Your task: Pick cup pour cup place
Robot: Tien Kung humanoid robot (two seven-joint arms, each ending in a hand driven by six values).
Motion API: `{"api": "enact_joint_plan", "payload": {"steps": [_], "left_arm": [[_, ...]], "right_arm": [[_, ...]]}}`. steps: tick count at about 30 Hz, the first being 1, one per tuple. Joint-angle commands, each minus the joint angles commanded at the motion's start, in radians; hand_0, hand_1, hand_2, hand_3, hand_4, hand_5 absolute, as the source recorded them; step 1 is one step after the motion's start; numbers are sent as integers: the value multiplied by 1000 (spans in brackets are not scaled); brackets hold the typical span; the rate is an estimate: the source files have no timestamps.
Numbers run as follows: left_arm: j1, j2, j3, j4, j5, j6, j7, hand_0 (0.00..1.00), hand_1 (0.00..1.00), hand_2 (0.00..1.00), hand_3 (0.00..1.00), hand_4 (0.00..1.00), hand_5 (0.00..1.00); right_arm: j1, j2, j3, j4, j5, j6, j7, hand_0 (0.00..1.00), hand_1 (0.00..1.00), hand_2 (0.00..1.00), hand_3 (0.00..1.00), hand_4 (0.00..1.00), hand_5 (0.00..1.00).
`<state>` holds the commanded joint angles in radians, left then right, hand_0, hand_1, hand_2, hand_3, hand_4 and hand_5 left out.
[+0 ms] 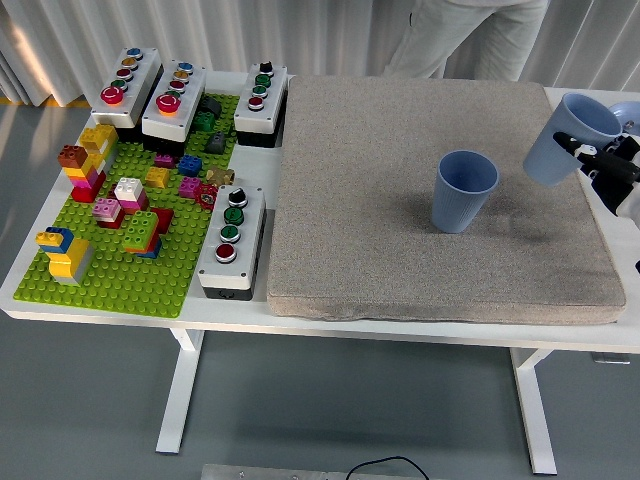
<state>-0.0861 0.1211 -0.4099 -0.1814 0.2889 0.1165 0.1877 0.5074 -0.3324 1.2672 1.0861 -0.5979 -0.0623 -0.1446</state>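
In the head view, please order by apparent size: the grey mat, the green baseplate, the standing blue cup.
1. Grey mat, largest.
2. Green baseplate, clearly smaller.
3. Standing blue cup, smallest.

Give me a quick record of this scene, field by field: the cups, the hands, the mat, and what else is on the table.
held cup: blue cup, tilted, raised over the mat's right edge
holder: right hand, fingers curled on it
standing cup: second blue cup, upright on the mat
surface: grey mat on white table
left side: green brick baseplate, button boxes
person: standing at far side
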Motion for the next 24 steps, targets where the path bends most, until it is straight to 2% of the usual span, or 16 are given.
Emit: {"api": "enact_joint_plan", "payload": {"steps": [7, 15, 17, 24], "left_arm": [[-2, -2, 1, 0, 0, 0, 0, 729, 781, 824, 693, 505, 955], [0, -3, 3, -2, 2, -1, 1, 730, 781, 824, 693, 505, 955], [0, -3, 4, -2, 3, -1, 1, 729, 781, 824, 693, 505, 956], [0, -3, 2, -3, 7, -1, 3, 729, 781, 824, 694, 505, 956]], "right_arm": [[-13, 8, -2, -11, -28, 0, 23, 774, 629, 513, 517, 552, 2], [-46, 16, -36, 1, -115, -45, 83, 773, 629, 512, 516, 550, 2], [-49, 20, -51, 4, -159, -72, 112, 774, 628, 512, 517, 549, 2], [-58, 27, -67, 9, -194, -92, 140, 772, 629, 512, 517, 545, 2]]}}
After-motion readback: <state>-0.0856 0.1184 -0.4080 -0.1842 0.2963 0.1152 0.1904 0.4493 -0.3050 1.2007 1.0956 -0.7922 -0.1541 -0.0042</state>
